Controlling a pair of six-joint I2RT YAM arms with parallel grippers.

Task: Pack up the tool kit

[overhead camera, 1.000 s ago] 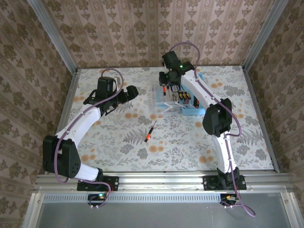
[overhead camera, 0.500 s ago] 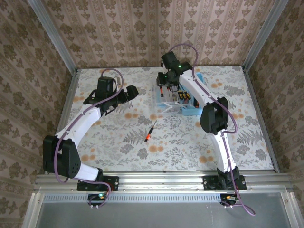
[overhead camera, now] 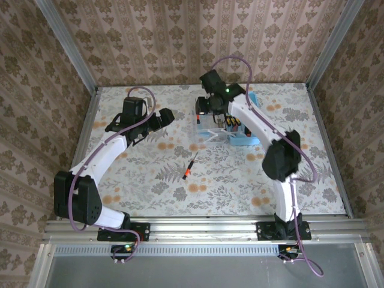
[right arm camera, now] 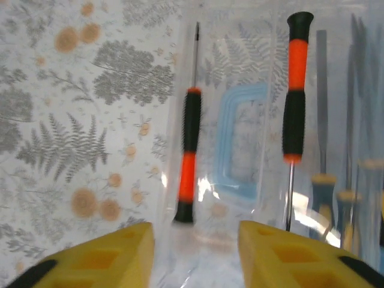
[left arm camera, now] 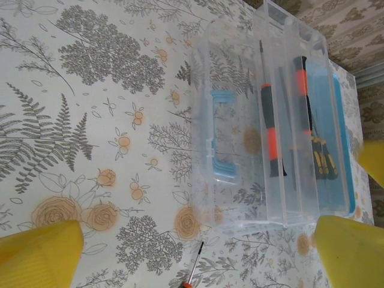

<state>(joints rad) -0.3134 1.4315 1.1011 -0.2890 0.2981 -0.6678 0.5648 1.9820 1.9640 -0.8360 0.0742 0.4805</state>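
Observation:
The tool kit, a clear plastic case (overhead camera: 239, 138) with a blue half, lies open at the back middle of the table. My right gripper (overhead camera: 206, 113) hovers over its left end, open and holding nothing. Just ahead of the right gripper (right arm camera: 195, 258), a black-and-orange screwdriver (right arm camera: 188, 162) lies free in the case. A second screwdriver (right arm camera: 294, 102) lies beside it. Another small orange-and-black screwdriver (overhead camera: 189, 166) lies loose on the table in front of the case. My left gripper (overhead camera: 170, 116) stands open and empty left of the case (left arm camera: 264, 120), above the table.
The case also holds a few small tools with yellow and black handles (left arm camera: 321, 163) and has a blue latch (left arm camera: 222, 135) on its clear lid. Patterned walls close the table on three sides. Bare floral tabletop (overhead camera: 150, 180) stretches left and front of the case.
My right gripper has opened and let go of the black-and-orange screwdriver, which now lies in the case. The left arm has not moved.

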